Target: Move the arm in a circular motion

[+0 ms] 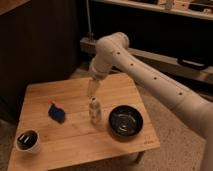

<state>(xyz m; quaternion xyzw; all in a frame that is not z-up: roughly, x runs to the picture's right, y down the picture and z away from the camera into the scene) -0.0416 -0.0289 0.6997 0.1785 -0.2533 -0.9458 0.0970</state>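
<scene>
The arm (150, 72) is a thick cream-white tube with small dark dots. It comes in from the right edge, bends at a rounded elbow (111, 47) and drops toward the wooden table (70, 140). Its narrow pale end piece, the gripper (92, 90), hangs just above a small white bottle (94, 112) near the middle of the table.
A blue object (56, 112) lies left of the bottle. At the table's right stands a black bowl (125, 121), and a white cup with a dark inside (27, 141) sits at the front left corner. Dark shelving runs behind the table.
</scene>
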